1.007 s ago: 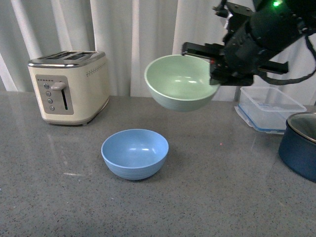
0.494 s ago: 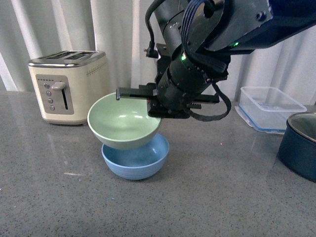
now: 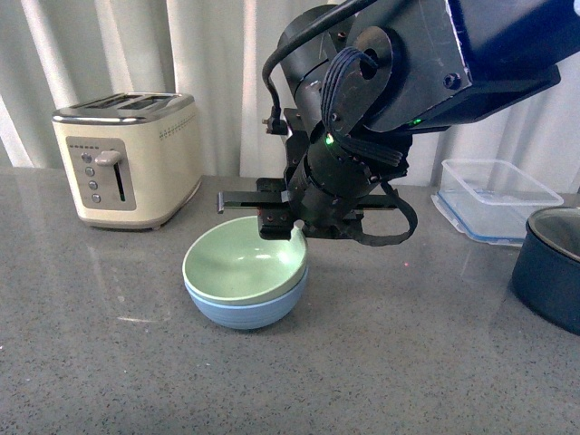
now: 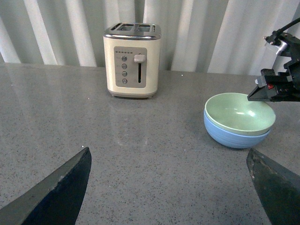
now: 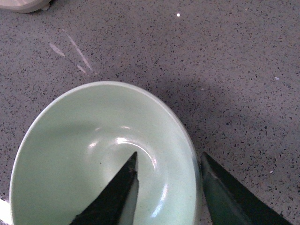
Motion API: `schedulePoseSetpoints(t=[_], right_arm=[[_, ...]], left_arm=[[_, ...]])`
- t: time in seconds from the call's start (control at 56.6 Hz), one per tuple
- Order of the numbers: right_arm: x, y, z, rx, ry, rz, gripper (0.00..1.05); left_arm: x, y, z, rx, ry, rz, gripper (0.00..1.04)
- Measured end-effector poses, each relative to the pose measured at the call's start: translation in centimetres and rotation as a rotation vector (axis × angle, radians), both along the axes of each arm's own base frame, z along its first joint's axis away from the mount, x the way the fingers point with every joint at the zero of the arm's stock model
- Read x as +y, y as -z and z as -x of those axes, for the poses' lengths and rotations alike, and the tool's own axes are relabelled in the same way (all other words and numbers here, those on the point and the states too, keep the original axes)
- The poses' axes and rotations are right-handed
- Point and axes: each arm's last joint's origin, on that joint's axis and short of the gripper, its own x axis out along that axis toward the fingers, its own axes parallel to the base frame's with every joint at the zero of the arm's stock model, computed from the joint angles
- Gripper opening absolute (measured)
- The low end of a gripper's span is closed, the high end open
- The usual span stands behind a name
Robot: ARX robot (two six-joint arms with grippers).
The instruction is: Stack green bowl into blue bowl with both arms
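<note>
The green bowl (image 3: pixel 243 264) sits nested inside the blue bowl (image 3: pixel 245 309) on the grey counter. It also shows in the left wrist view (image 4: pixel 240 113), with the blue bowl (image 4: pixel 234 136) under it. My right gripper (image 3: pixel 288 227) is open at the green bowl's far right rim. In the right wrist view its jaws (image 5: pixel 168 161) straddle the green bowl's (image 5: pixel 84 154) wall, one finger inside and one outside. My left gripper (image 4: pixel 168 157) is open and empty, low over the counter, well away from the bowls.
A cream toaster (image 3: pixel 127 159) stands at the back left. A clear plastic container (image 3: pixel 494 198) and a dark navy pot (image 3: pixel 551 267) are at the right. The right arm's bulky body (image 3: pixel 390 100) hangs over the bowls.
The right arm carried the green bowl left and down from mid-air, set it into the blue bowl, and opened its jaws.
</note>
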Motion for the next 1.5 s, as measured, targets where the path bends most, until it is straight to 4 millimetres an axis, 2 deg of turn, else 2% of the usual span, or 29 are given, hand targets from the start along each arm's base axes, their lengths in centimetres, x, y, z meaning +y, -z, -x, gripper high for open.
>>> schedulePoseSetpoints(t=[0.018,0.106,0.177,0.283,0.3,0.353,0.424,0.547,0.618,0.689,0.812,1.095,1.501], right_arm=[[-0.2,-0.2,0.1,-0.007,-0.003,-0.01,0.44],[-0.9,-1.3,0.7,-0.042,-0.008,-0.05,0.56],[-2.1,-3.2,1.6,-0.141,0.002,-0.114,0.69],[-4.1,-7.4,3.7,-0.451,0.035,-0.206,0.9],[-4.3,-7.9,3.9,-0.501,0.063,-0.202,0.91],[-5.3,-8.8,4.7,-0.664,0.181,-0.146,0.83],[-7.3,-7.9,6.4,-0.768,0.299,-0.075,0.71],[-11.0,-4.7,9.7,-0.767,0.31,-0.009,0.49],[-12.7,-3.4,11.6,-0.757,0.304,0.009,0.37],[-14.1,-2.8,13.1,-0.757,0.31,0.016,0.26],[-16.4,-1.7,16.2,-0.76,0.31,0.02,0.01],[-19.6,0.5,21.8,-0.751,0.309,0.027,0.01],[-21.6,1.7,25.8,-0.745,0.295,0.021,0.01]], left_arm=[[0.0,0.0,0.0,0.0,0.0,0.0,0.98],[0.0,0.0,0.0,0.0,0.0,0.0,0.98],[0.0,0.0,0.0,0.0,0.0,0.0,0.98],[0.0,0.0,0.0,0.0,-0.001,0.0,0.98],[0.0,0.0,0.0,0.0,0.0,0.0,0.98],[0.0,0.0,0.0,-0.001,0.001,0.0,0.98],[0.0,0.0,0.0,0.0,0.001,0.0,0.98],[0.0,0.0,0.0,-0.001,-0.002,0.0,0.98],[0.0,0.0,0.0,0.0,-0.002,0.0,0.98],[0.0,0.0,0.0,0.0,0.0,0.0,0.98],[0.0,0.0,0.0,0.0,0.0,0.0,0.98],[0.0,0.0,0.0,0.0,0.0,0.0,0.98],[0.0,0.0,0.0,-0.001,0.0,0.0,0.98]])
